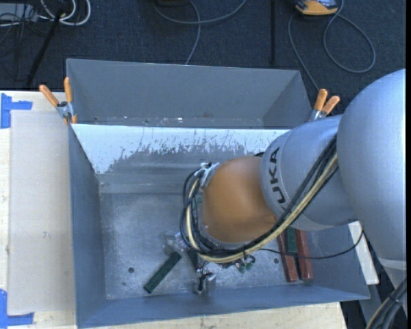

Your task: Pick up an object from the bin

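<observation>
Camera view puts our gripper (204, 281) low over the bin's (116, 211) front floor; we cannot tell whether it is wide or narrow. A dark bar (162, 273) lies aslant just left of it, brown blocks (298, 256) well right. We judge this the approach: next, centre on the bar and close.

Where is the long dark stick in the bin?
In the camera view, the long dark stick lies slanted on the floor of the bin near the lower wall, just left of the gripper, with reddish-brown blocks away on the right.
</observation>
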You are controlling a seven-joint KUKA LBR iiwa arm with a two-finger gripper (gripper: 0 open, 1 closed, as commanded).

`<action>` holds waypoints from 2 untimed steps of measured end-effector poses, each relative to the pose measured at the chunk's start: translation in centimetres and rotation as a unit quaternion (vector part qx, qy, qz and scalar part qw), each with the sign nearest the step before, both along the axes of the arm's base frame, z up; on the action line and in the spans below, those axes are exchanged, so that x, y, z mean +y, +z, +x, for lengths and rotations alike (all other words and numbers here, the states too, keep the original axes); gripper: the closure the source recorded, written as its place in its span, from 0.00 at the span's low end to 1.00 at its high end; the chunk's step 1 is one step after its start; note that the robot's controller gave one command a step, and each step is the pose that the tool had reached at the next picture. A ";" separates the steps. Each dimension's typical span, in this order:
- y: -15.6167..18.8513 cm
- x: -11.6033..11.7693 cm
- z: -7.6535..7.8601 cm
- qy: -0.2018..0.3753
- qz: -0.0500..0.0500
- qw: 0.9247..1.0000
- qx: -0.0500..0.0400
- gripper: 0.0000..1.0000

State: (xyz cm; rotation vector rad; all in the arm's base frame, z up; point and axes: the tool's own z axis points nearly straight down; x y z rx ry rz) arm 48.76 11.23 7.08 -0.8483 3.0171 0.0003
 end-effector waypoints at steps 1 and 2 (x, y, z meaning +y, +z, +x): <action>0.0 -0.1 -0.1 -0.002 -0.001 1.000 0.002 1.00; 13.7 0.0 0.5 -0.003 0.000 1.000 -0.001 1.00</action>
